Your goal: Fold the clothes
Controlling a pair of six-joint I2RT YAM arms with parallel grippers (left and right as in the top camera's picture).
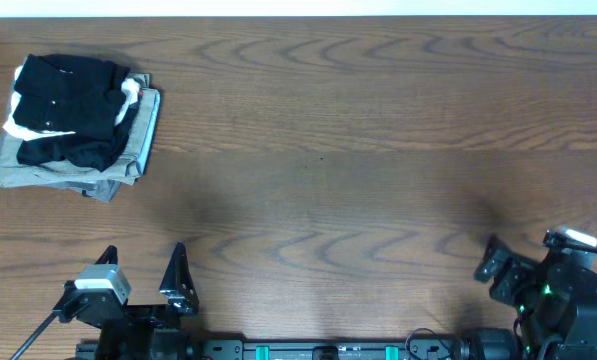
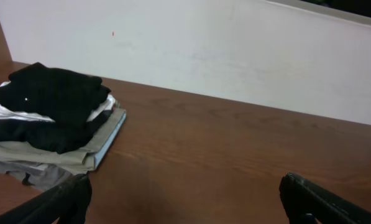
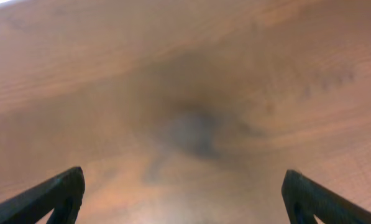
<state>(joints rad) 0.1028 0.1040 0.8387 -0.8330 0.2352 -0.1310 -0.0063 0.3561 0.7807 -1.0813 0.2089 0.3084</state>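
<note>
My left gripper (image 1: 143, 272), black wedge fingers (image 1: 178, 275), grey-white camera block (image 1: 103, 285), thin black cable (image 1: 38, 335), my right gripper (image 3: 182, 199) black too, green light (image 1: 546, 292), white cap (image 1: 575, 238)

We see the black T-shirt (image 1: 70, 92) gathered into a soft, rumpled bundle rather than spread flat. It sits on top of a stack of folded garments near the far left corner of the counter (image 1: 358, 180). From the left wrist view it forms the highest lump of the stack, with a tiny white mark on its front. Beneath it a white garment (image 2: 11, 113) shows, then another band of black fabric. We cannot tell whether that band is the same shirt. Grey garments (image 1: 38, 178) lie at the bottom.
</note>
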